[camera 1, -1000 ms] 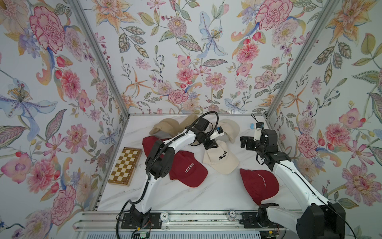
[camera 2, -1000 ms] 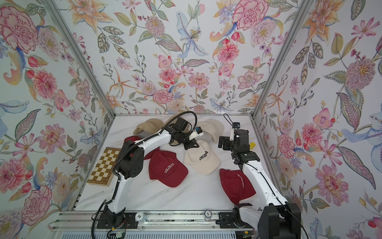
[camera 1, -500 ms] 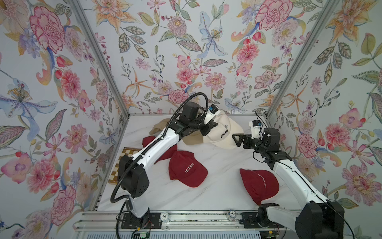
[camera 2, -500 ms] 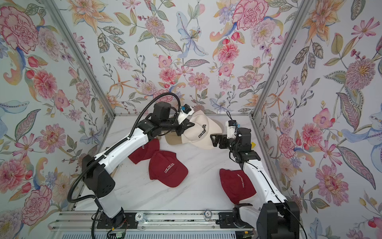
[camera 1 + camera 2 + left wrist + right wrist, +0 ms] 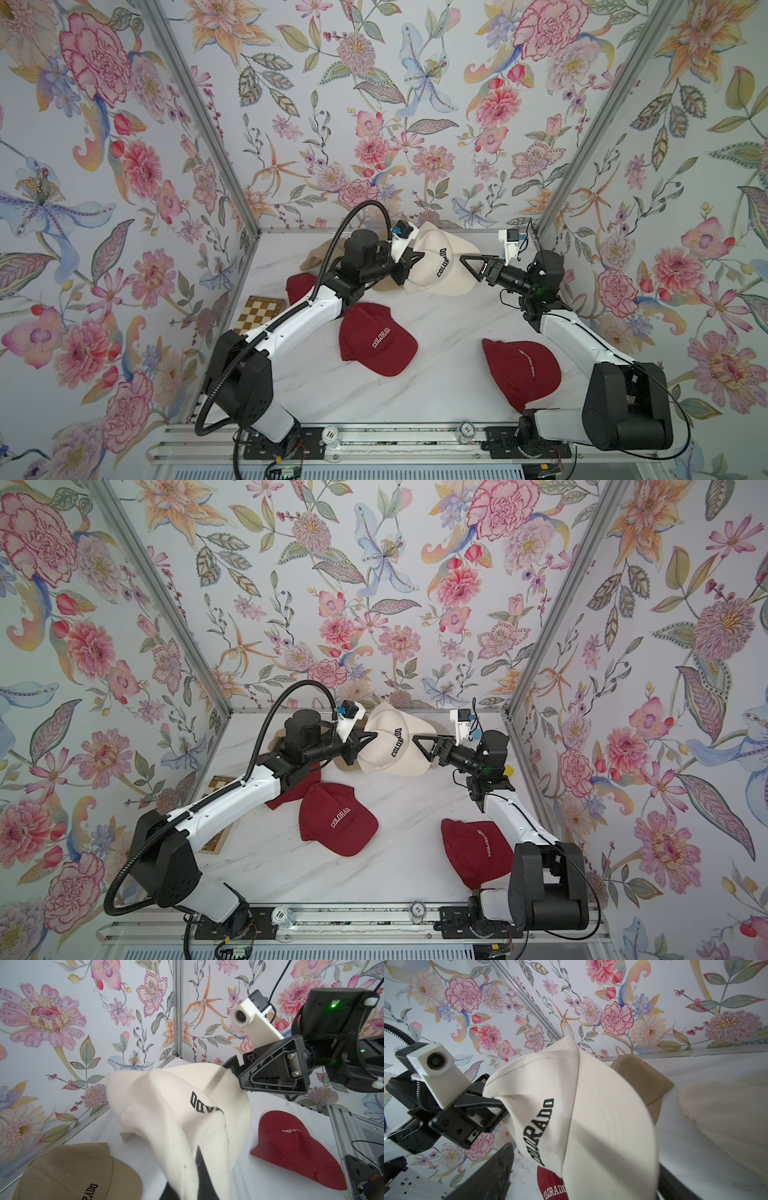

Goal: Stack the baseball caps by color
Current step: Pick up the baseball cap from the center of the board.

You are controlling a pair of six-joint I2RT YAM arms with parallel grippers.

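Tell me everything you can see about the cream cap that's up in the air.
The cream cap is soft cloth with a curved brim and black COLORADO lettering. It hangs tilted above the far end of the table, crown creased where the left claw pinches it. The open right claw flanks its brim; contact unclear.

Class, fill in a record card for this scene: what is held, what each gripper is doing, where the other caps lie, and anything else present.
Held: cream cap, in the air
Left gripper: shut on the cream cap
Right gripper: open, fingers either side of its brim
Red caps: middle red cap; red cap by right arm; back red cap, partly hidden
Tan cap: at the back
Second cream cap: on the table
Other: checkered board
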